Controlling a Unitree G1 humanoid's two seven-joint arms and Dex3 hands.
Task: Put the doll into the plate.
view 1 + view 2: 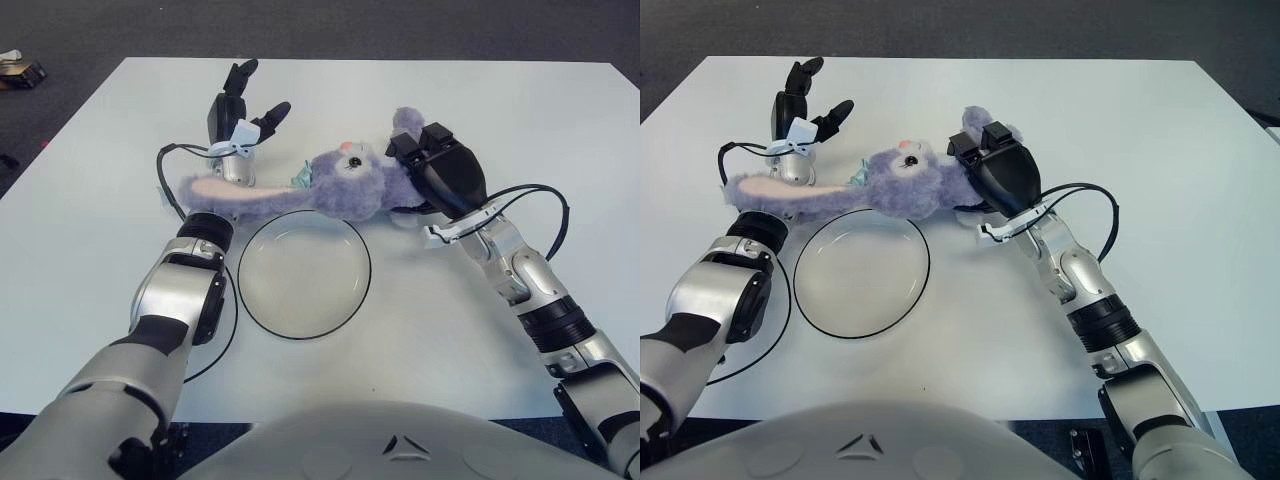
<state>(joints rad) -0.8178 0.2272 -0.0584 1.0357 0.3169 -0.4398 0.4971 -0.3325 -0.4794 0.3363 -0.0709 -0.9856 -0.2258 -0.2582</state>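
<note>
Left robot hand (243,108), fingers spread and empty, shows behind the long ear of the purple plush rabbit doll (335,185). The doll hangs over the far rim of the clear round black-rimmed plate (304,275) on the white worktop (560,130), its body clasped by the right robot hand (432,160). Transfer step; next, judged: carry it nearer over the plate's centre and release.

Both eyes sit on the head, looking forward and down from near the white table (560,110); each shares the plate (862,275), both arms, slightly shifted sideways
</note>
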